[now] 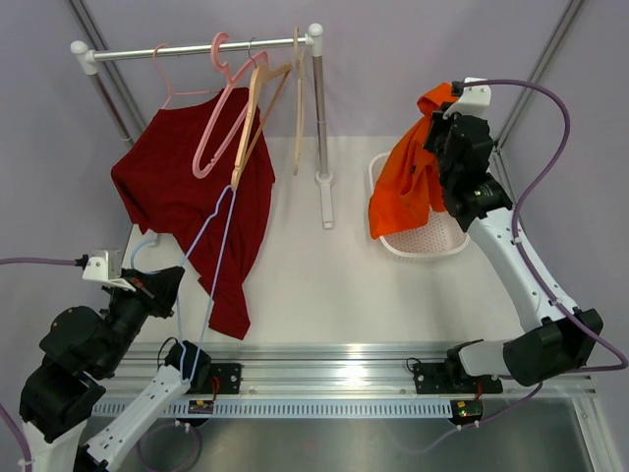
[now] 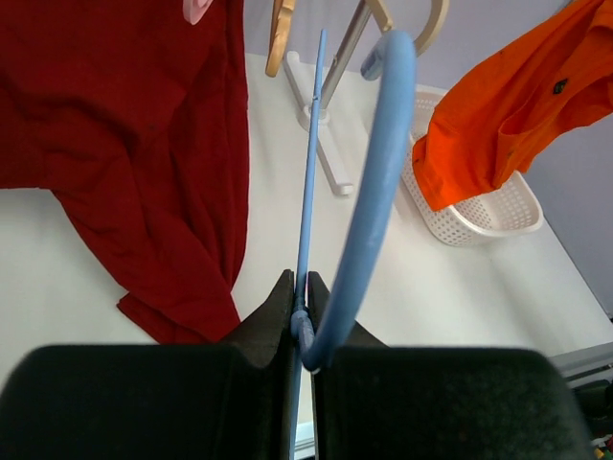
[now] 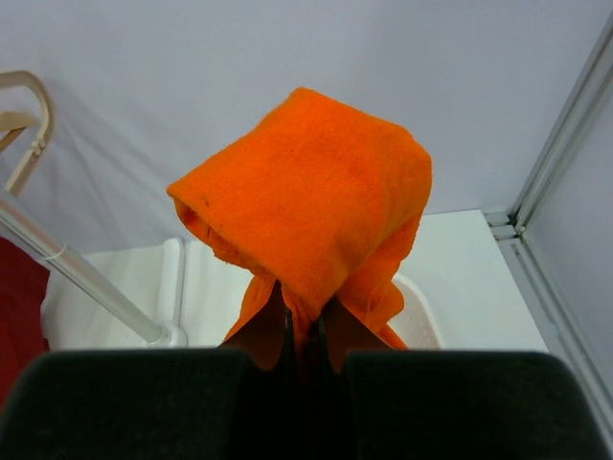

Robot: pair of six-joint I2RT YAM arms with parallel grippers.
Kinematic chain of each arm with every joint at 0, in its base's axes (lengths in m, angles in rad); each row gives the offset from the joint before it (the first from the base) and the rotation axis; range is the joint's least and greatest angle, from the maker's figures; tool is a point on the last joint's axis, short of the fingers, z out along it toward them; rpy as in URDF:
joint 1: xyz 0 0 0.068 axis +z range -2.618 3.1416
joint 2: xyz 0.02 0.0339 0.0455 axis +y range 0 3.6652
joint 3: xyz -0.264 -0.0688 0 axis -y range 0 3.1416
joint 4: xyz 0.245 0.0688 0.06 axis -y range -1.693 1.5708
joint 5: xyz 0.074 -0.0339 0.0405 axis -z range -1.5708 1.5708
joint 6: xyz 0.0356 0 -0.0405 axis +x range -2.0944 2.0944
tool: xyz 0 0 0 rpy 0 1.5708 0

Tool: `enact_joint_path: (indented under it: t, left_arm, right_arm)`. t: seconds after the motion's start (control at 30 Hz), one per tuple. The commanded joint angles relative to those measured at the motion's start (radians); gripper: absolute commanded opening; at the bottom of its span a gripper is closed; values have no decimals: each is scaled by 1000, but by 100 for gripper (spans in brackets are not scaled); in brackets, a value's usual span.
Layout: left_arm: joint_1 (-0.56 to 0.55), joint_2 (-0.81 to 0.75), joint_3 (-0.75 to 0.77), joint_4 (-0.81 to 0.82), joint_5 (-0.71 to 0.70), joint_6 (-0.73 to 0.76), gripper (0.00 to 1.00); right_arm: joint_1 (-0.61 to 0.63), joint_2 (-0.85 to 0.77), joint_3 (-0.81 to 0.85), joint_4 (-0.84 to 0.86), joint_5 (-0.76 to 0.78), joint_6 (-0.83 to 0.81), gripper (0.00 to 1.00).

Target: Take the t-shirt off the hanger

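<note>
The right arm reaches forward and upward to the right of the clothes rack (image 1: 197, 47). The right gripper (image 3: 305, 316) is closed on a fold of the orange t-shirt (image 1: 405, 187), which hangs from it over the white basket (image 1: 432, 241) right of the rack, apart from the hanger. The left arm is folded low, near and left of the rack, with the left gripper (image 2: 304, 287) clamped on the neck of the bare blue hanger (image 2: 376, 163), whose frame points toward the red garment (image 1: 187, 197) hanging from the rack.
</note>
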Motion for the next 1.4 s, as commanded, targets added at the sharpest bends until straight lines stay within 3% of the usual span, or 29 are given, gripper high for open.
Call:
enact_joint_path:
  t: [0.0, 0.3, 0.47, 0.6, 0.7, 0.93, 1.2, 1.37]
  left_arm:
    - [1, 8, 32, 8, -41, 19, 0]
    - [1, 36, 84, -14, -107, 46, 0]
    - [1, 53, 86, -20, -124, 53, 0]
    - [0, 50, 87, -19, -127, 53, 0]
    - [1, 50, 86, -19, -130, 56, 0]
    - [1, 65, 93, -19, -153, 63, 0]
    - [1, 111, 93, -17, -233, 85, 0]
    - [1, 143, 106, -12, -265, 86, 0]
  right_arm:
    - [-4, -76, 40, 105, -61, 51, 0]
    - [-7, -103, 105, 114, -7, -3, 0]
    - [-15, -92, 226, 76, -59, 34, 0]
    - [-15, -54, 287, 60, -22, -41, 0]
    - [-15, -56, 243, 63, -2, -52, 0]
    - [-15, -40, -32, 167, -21, 41, 0]
    - [-15, 13, -101, 195, -61, 155, 0]
    - [-21, 24, -213, 229, 17, 205, 0]
